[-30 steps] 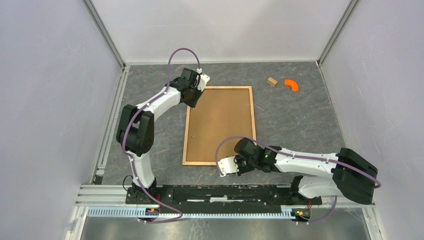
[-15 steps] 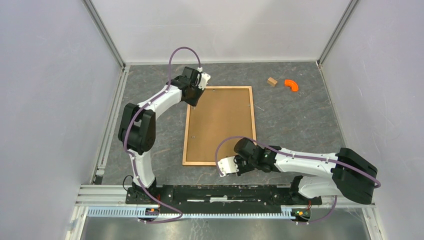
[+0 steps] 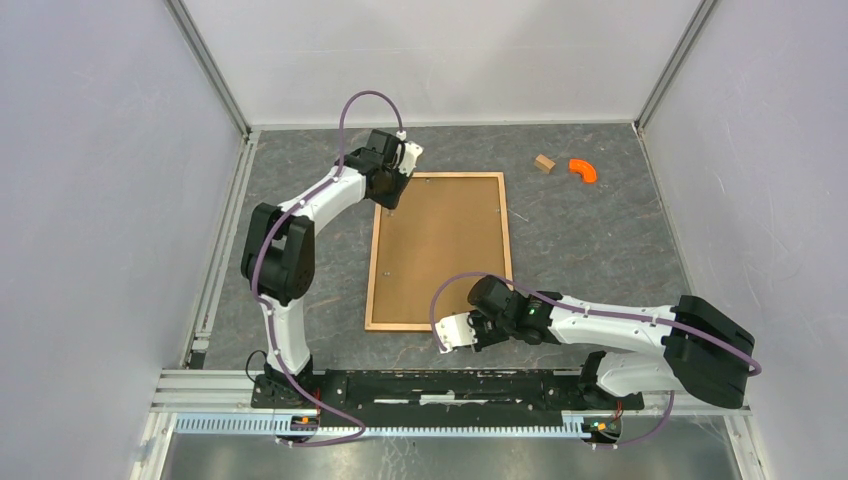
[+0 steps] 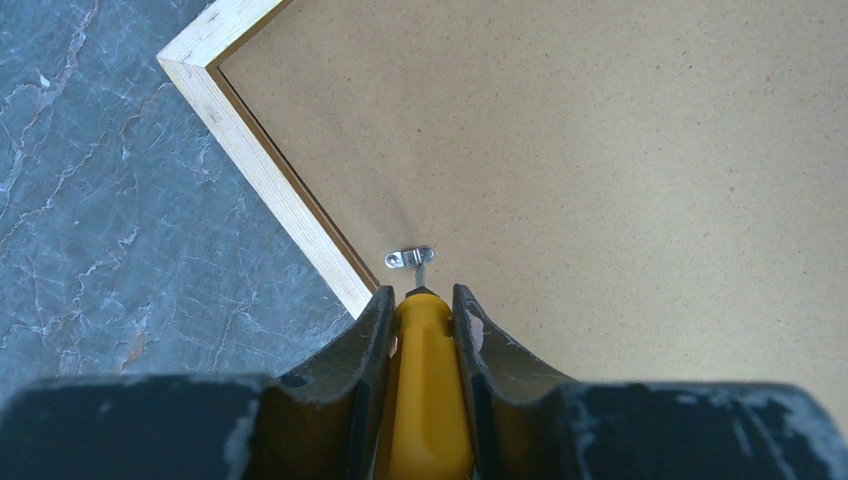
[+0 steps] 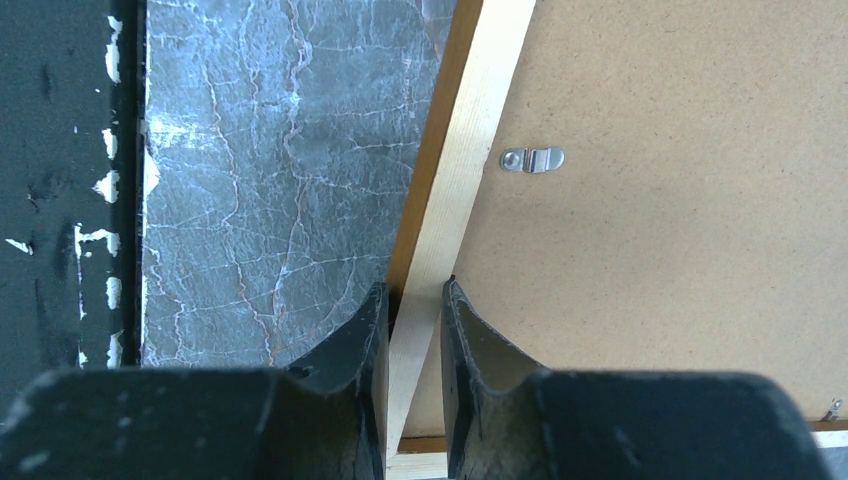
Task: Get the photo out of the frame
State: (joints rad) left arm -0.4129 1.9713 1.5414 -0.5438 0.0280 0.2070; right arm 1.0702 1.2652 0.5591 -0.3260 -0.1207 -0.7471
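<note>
The frame (image 3: 509,240) lies face down on the grey table with the brown backing board (image 3: 440,250) up. The photo is hidden under the board. My left gripper (image 3: 391,203) is over the far left corner, shut on a yellow-handled screwdriver (image 4: 428,380). The screwdriver's tip touches a small metal clip (image 4: 410,258) beside the pale border (image 4: 270,180). My right gripper (image 3: 466,325) is shut on the frame's near border (image 5: 460,150), close to its near right corner. Another metal clip (image 5: 532,159) lies flat on the board (image 5: 680,200) ahead of it.
A small wooden block (image 3: 543,163) and an orange curved piece (image 3: 582,170) lie at the far right of the table. White walls enclose the table on three sides. The black base rail (image 5: 60,200) runs along the near edge.
My left gripper has shifted slightly toward the far right at the frame's corner, with the screwdriver in it. The right arm and the frame have not moved.
</note>
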